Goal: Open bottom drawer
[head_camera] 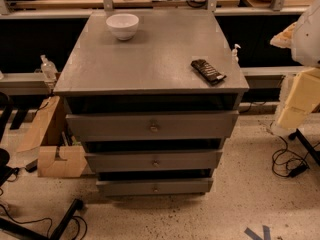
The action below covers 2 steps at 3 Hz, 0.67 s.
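The grey cabinet (150, 59) stands in the middle of the camera view with three drawer fronts stacked below its top. The bottom drawer (125, 187) is the lowest and narrowest-looking front, with a small round metal knob (155, 188) at its centre. A dark gap shows above it and none of its inside can be seen. My arm enters at the right edge as white and cream parts. The gripper (299, 100) hangs there, well to the right of the cabinet and higher than the bottom drawer, touching nothing.
A white bowl (122, 25) and a dark flat packet (208, 71) lie on the cabinet top. Cardboard boxes (55, 151) sit on the floor at the left. Cables (287, 164) trail at the right, and a black stand base (60, 221) is at the bottom left.
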Each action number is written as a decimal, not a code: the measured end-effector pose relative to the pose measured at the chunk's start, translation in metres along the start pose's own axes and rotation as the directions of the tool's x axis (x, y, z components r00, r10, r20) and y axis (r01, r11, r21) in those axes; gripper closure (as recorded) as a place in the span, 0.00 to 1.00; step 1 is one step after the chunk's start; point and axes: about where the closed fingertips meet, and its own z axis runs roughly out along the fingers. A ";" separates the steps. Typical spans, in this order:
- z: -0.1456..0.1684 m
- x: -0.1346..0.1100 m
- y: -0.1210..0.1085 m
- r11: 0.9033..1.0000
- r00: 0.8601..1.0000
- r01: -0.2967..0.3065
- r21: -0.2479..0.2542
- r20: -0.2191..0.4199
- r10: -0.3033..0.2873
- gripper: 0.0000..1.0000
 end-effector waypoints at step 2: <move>0.028 -0.008 -0.007 1.000 1.000 0.013 0.009 0.024 -0.013 0.00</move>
